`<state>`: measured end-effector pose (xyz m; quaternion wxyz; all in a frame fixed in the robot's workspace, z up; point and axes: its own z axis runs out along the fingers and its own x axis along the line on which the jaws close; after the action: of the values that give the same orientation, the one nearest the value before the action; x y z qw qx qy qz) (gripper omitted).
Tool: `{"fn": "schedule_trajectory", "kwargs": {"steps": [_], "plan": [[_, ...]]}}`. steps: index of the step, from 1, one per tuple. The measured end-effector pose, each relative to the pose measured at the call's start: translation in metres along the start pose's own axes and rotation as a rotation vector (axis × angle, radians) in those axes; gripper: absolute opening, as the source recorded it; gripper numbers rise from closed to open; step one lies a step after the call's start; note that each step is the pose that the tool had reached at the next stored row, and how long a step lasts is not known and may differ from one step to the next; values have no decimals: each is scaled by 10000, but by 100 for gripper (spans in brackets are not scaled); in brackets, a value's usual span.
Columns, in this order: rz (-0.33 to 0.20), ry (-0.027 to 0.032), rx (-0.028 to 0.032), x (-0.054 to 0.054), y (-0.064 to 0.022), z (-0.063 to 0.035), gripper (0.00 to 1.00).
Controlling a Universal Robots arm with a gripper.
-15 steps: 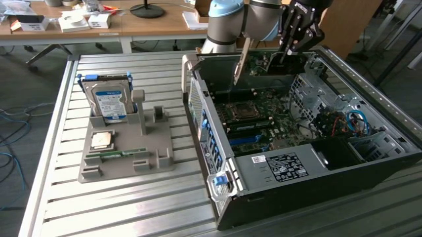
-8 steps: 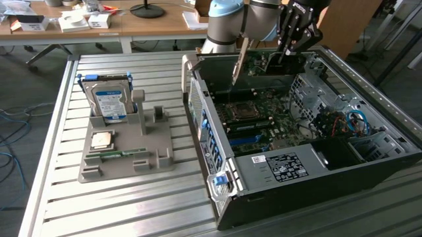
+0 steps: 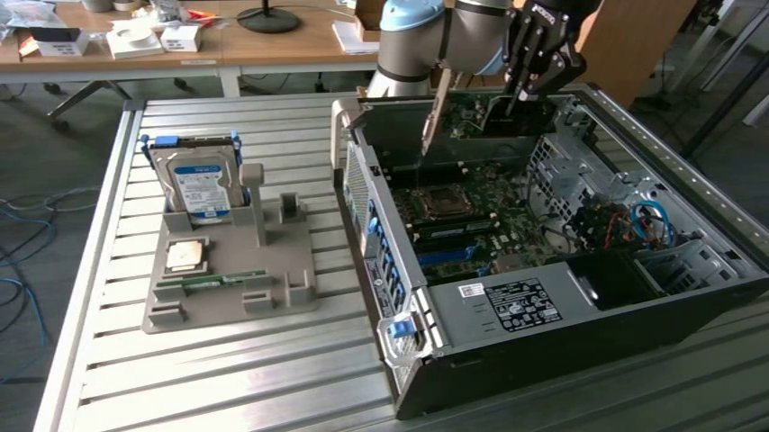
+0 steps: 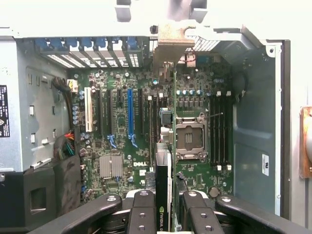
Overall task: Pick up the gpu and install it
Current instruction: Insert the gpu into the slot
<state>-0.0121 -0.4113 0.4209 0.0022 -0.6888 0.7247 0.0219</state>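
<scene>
My gripper [image 3: 520, 97] is shut on the gpu [image 3: 493, 121], a dark card with a pale metal end bracket [image 3: 434, 117]. The card hangs edge-down above the far end of the open computer case [image 3: 541, 310], clear of the motherboard [image 3: 481, 225]. In the wrist view the gpu [image 4: 163, 175] appears edge-on between my two black fingers [image 4: 144, 212], and my gripper [image 4: 165, 217] points straight down at the motherboard [image 4: 117, 161]. The card's bracket [image 4: 169, 44] lies toward the case's rear slot openings. A blue expansion slot [image 4: 130, 114] and several black slots run parallel to the card.
On the exterior view's left, a grey holder [image 3: 229, 270] stands on the slatted metal table [image 3: 216, 373]. It carries a silver hard drive [image 3: 198, 184], a CPU [image 3: 186, 256] and a green RAM stick [image 3: 214, 282]. A wooden desk [image 3: 276, 45] stands behind. Cables and drive bays [image 3: 637, 225] fill the case's right end.
</scene>
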Motion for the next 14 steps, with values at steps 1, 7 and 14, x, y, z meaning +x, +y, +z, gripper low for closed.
{"fn": "schedule_trajectory", "kwargs": {"steps": [1, 7, 14], "plan": [[0, 0, 0, 0, 2, 0, 26], [0, 1, 0, 1, 14, 0, 26], [0, 1, 0, 2, 33, 1, 26]]}}
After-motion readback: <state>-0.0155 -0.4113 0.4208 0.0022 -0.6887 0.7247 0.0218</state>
